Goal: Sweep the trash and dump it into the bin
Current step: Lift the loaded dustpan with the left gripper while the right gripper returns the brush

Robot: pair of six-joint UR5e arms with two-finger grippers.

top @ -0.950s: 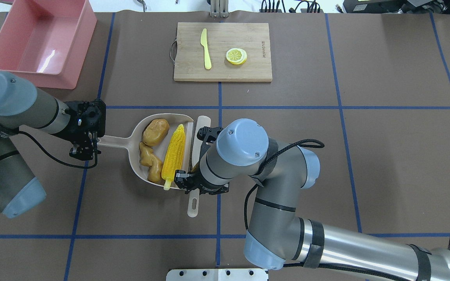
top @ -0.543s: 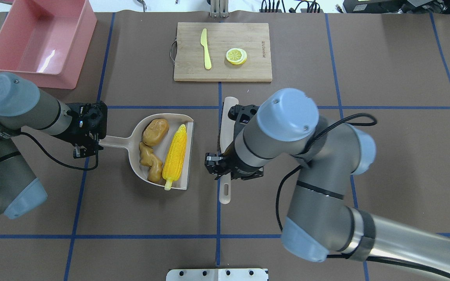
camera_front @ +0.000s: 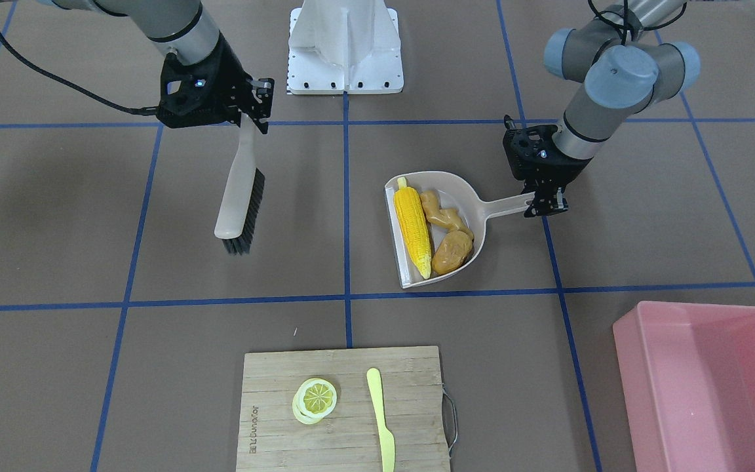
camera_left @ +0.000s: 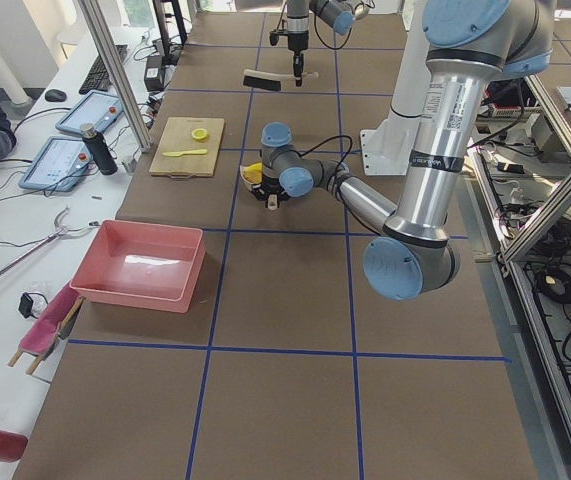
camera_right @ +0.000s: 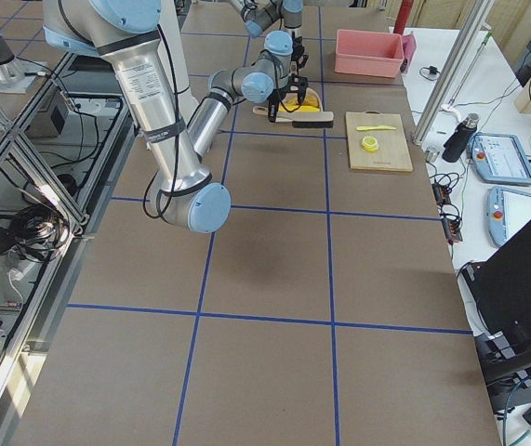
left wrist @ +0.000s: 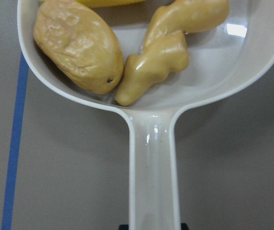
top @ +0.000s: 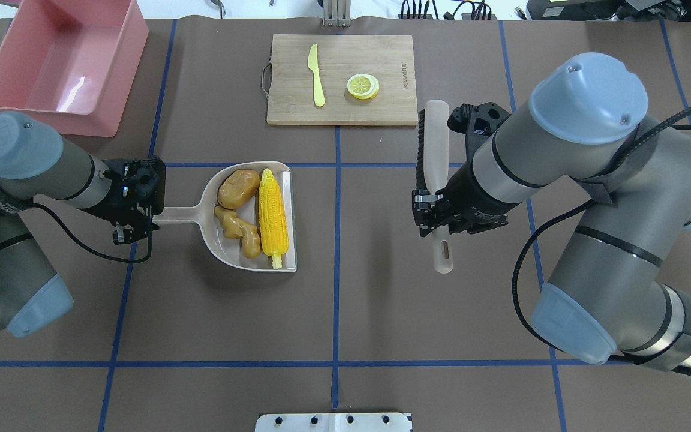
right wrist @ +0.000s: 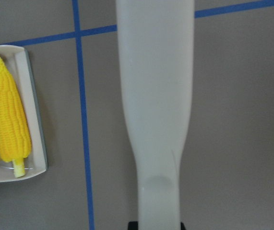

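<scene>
The beige dustpan [top: 210, 231] lies left of the table's middle. It holds the yellow corn cob [top: 273, 219], the tan ginger root [top: 240, 231] and the orange-brown potato [top: 238, 188]. My left gripper [top: 140, 221] is shut on the end of the dustpan's handle [left wrist: 153, 167]. My right gripper [top: 435, 213] is shut on the handle of a beige brush [top: 435, 144], held right of centre, well apart from the dustpan. The pink bin [top: 126, 84] stands at the far left corner and looks empty. In the front-facing view the dustpan [camera_front: 476, 200] and the bin [camera_front: 630, 367] are on the right.
A wooden cutting board [top: 341, 78] lies at the far middle with a yellow-green plastic knife [top: 317, 75] and a lemon slice [top: 363, 86] on it. The robot's white base plate [top: 333, 422] is at the near edge.
My right arm has carried the brush from the dustpan's mouth off to the right and farther away. The dustpan has turned slightly, and the corn now lies straight along its open edge.
</scene>
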